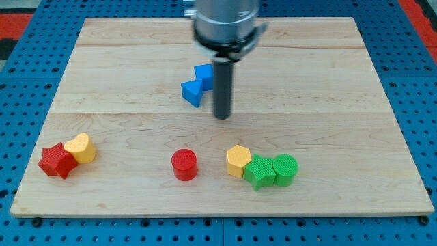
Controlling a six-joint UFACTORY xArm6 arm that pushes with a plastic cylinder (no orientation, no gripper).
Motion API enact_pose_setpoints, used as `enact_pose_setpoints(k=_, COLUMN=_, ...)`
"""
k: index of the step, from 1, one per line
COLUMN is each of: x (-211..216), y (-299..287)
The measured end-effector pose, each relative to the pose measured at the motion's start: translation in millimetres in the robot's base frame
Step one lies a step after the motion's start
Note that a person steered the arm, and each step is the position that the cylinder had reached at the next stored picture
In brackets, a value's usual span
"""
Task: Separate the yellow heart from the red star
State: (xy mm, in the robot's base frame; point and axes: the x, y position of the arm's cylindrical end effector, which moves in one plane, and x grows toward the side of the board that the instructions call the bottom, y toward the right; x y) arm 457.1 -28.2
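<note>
Two blue blocks sit to the left of my tip

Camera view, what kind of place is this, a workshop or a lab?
Probably a robotics lab bench: a wooden board lies on a blue perforated table, with small blocks like the red star for my tip to push.

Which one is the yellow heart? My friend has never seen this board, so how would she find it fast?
Look at the wooden board's corner at the view's bottom left. Two blocks touch there: the red star and, on its right, the yellow heart. The other yellow block is a hexagon far off to the right beside green blocks, so the heart is the yellow one hugging the star.
</note>
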Motion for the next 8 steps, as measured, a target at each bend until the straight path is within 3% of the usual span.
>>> enact_pose_setpoints(k=2, x=33, y=-122)
enact_pose_setpoints(k=4, x=33, y=-116)
enact_pose_setpoints(k=6, x=70, y=-88)
enact_pose_setpoints(k=8, x=115, y=-211)
